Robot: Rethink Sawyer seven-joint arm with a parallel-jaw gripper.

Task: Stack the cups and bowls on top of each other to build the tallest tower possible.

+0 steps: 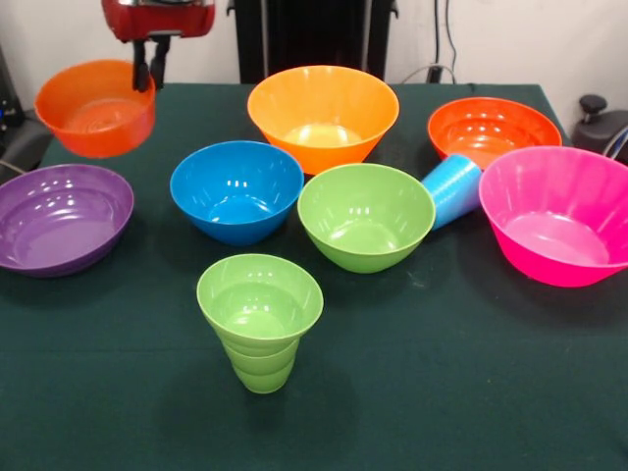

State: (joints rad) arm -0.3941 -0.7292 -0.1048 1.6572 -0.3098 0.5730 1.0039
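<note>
From the left, we judge the orange bowl (95,108) light, stiff and slick, best pinched at its thin rim, where the gripper (149,71) grips it clear of the table (442,392), while the upright green cup (259,319) waits mid-table.

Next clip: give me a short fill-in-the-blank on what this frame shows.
1. The gripper holds the rim of a small ____ bowl, lifted off the table.
2. The light blue cup lies on its ____ between the green bowl and the pink bowl.
3. The lime green cup stands ____, nearest the camera.

Missing words: orange; side; upright
</note>
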